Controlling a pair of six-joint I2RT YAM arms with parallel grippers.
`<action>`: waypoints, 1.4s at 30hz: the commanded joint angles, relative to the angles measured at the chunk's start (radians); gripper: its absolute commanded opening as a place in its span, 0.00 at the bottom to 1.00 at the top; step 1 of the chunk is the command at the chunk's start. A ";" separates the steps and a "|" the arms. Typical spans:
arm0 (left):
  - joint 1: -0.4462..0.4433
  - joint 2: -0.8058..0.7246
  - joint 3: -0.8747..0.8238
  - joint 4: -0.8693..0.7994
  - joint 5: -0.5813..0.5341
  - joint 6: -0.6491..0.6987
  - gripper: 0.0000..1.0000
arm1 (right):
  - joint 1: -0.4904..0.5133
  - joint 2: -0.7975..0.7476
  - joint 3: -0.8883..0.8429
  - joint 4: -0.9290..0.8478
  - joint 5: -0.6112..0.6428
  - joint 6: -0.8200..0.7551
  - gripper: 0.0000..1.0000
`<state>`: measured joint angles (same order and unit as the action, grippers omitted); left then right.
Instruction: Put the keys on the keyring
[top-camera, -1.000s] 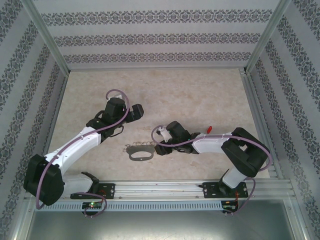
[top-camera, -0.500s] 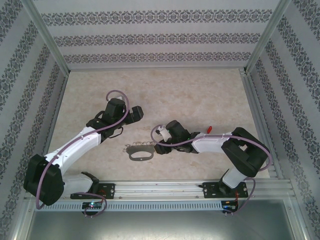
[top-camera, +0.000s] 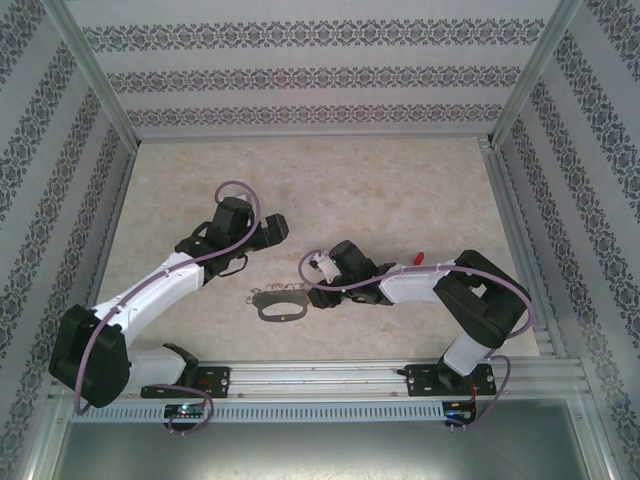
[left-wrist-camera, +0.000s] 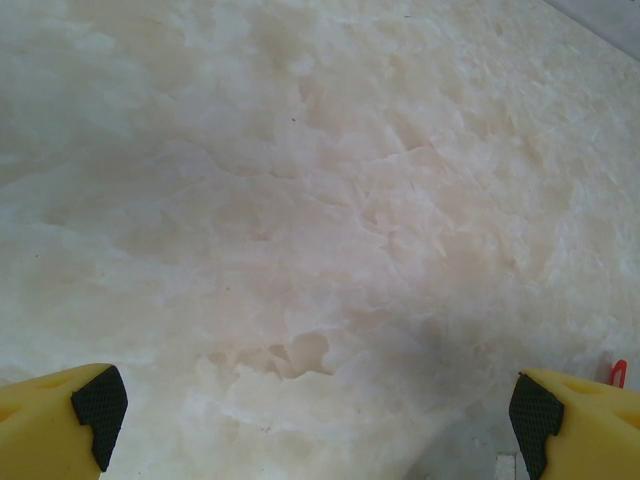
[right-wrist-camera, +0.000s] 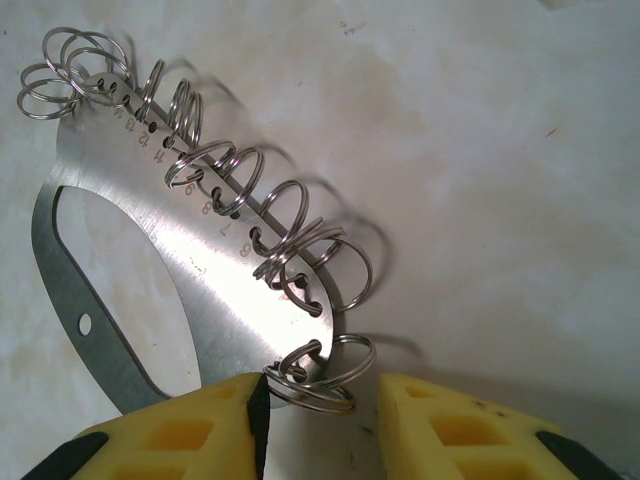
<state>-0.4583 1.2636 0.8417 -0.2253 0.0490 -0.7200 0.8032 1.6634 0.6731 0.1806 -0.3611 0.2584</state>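
Note:
The keyring (right-wrist-camera: 150, 250) is a flat grey metal oval lying on the table, with a row of small wire rings (right-wrist-camera: 225, 170) along one long edge. In the top view the keyring (top-camera: 278, 306) sits near the front middle. My right gripper (right-wrist-camera: 322, 400) is open at its near end, and the last ring (right-wrist-camera: 320, 375) lies between the yellow fingers (right-wrist-camera: 190, 435), touching the left one. The right gripper (top-camera: 316, 296) is just right of the loop. The keys' red tag (top-camera: 420, 257) lies behind the right forearm; the red tag (left-wrist-camera: 619, 372) peeks at the edge. My left gripper (left-wrist-camera: 315, 420) hangs open over bare table.
The left gripper (top-camera: 274, 228) hovers behind and left of the keyring. Patterned walls and metal posts (top-camera: 95, 80) enclose the marbled table (top-camera: 340, 180). A metal rail (top-camera: 330, 375) runs along the front edge by the arm bases.
The right arm has shifted slightly left, bringing its gripper a touch closer to the keyring's end. The left arm and the keyring look unmoved.

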 joint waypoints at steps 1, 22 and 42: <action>-0.003 0.008 0.004 -0.014 0.007 -0.010 1.00 | 0.013 0.024 -0.007 0.020 -0.018 -0.004 0.31; -0.003 0.026 0.006 -0.020 0.034 -0.020 1.00 | 0.005 -0.042 -0.035 0.001 -0.008 -0.018 0.21; -0.004 0.043 0.013 -0.023 0.053 -0.024 1.00 | 0.004 -0.021 -0.016 0.033 -0.010 -0.006 0.00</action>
<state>-0.4583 1.3067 0.8417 -0.2256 0.0948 -0.7353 0.8074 1.6569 0.6518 0.1955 -0.3679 0.2554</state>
